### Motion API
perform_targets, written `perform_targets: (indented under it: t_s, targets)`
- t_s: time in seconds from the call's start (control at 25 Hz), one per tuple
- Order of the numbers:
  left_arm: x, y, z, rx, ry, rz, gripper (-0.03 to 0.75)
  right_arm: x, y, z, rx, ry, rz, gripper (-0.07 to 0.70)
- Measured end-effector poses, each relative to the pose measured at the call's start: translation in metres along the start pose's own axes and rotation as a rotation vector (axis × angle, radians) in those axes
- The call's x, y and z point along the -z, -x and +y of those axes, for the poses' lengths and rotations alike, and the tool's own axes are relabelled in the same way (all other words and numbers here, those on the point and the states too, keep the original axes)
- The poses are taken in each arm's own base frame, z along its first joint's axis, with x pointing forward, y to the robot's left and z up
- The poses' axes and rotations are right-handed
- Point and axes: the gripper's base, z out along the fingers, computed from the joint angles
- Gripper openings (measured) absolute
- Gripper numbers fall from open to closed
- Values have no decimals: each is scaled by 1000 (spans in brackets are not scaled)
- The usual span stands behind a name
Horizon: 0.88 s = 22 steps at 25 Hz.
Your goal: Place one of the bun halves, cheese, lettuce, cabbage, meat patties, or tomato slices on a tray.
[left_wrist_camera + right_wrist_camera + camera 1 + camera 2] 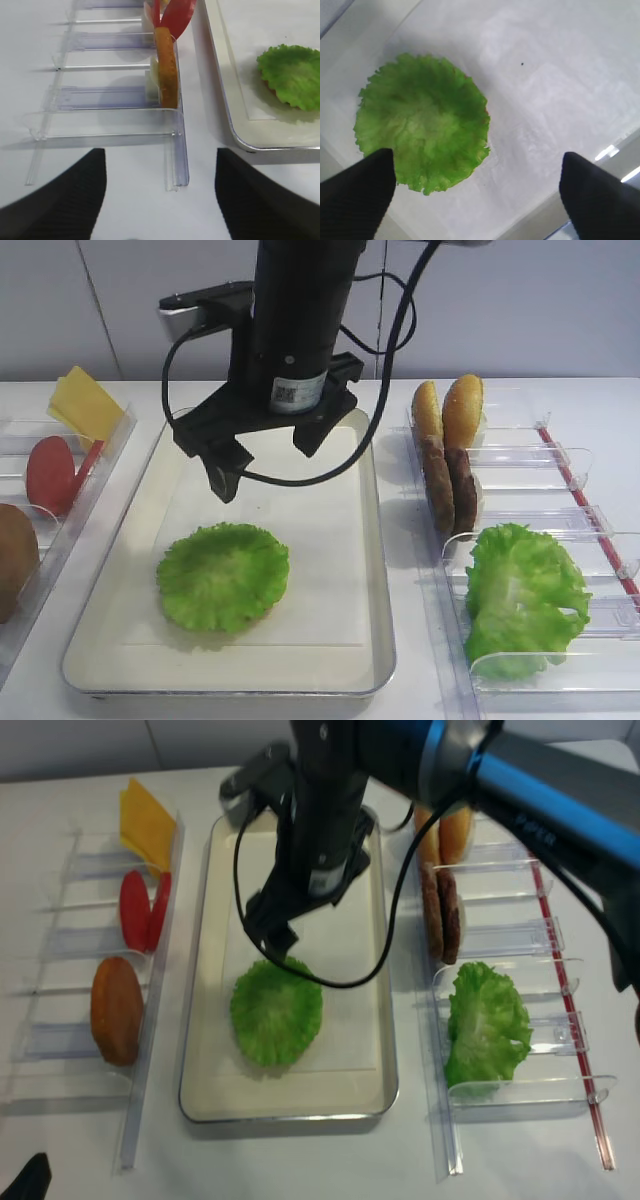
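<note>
Hovering right end effector (268,458) spread | lettuce (223,575) on brown food piece on tray (365,640) | white table (400,700)

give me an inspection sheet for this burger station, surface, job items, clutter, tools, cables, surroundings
Surface: white tabletop, nothing spilled.
Job's things: frilly green lettuce leaf lies on a brown food piece on the paper-lined cream rectangular tray; yellow cheese slices, red tomato slices, golden bun halves, dark brown patties stand in clear plastic divided bins.
Clutter: nothing seen.
Tools: right tool open above the tray, empty; left tool open, empty, near the left bin.
Cables: black cable loops beside the right arm.
Surroundings: grey wall.
</note>
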Motion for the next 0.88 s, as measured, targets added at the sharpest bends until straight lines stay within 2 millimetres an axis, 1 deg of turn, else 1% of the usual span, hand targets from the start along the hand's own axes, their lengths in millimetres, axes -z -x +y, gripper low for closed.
perform_targets:
  t_s: [0.28, 0.36, 0.56, 0.88]
  targets:
    - [0, 0, 0, 0, 0, 0, 471, 29, -3, 1, 12, -20, -53, 618]
    - [0, 0, 0, 0, 0, 0, 471, 40, -6, 1, 19, -34, -75, 615]
    - [0, 0, 0, 0, 0, 0, 471, 78, -15, 3, 38, -76, -154, 610]
    - [0, 0, 0, 0, 0, 0, 471, 142, -39, 9, 44, -138, -291, 608]
